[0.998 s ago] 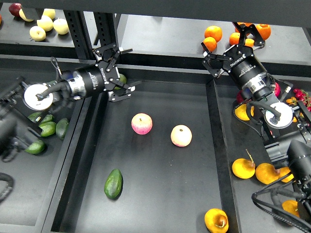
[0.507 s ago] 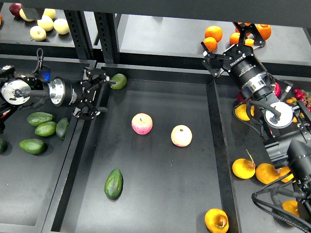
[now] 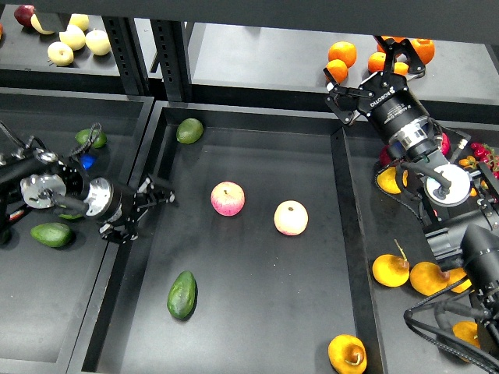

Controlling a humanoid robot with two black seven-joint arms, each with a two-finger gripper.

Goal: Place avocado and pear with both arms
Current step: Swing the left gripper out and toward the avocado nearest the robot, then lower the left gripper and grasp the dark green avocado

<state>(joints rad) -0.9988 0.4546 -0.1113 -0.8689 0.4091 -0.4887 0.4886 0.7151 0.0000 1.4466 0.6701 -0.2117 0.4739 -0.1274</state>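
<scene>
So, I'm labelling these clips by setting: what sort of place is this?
Probably a lab fruit-sorting rig, not a kitchen: black trays on a metal frame, fruit grouped by kind, like oranges and avocados.

Lab-style sorting bench: black trays (image 3: 249, 136) on dark metal racking (image 3: 125, 47), loose fruit sorted by bins at bench edges.

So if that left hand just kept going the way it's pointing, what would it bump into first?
Probably the middle tray's left edge. The left hand points steeply down, leaning right, and nothing lies between. Depth is unclear.
</scene>
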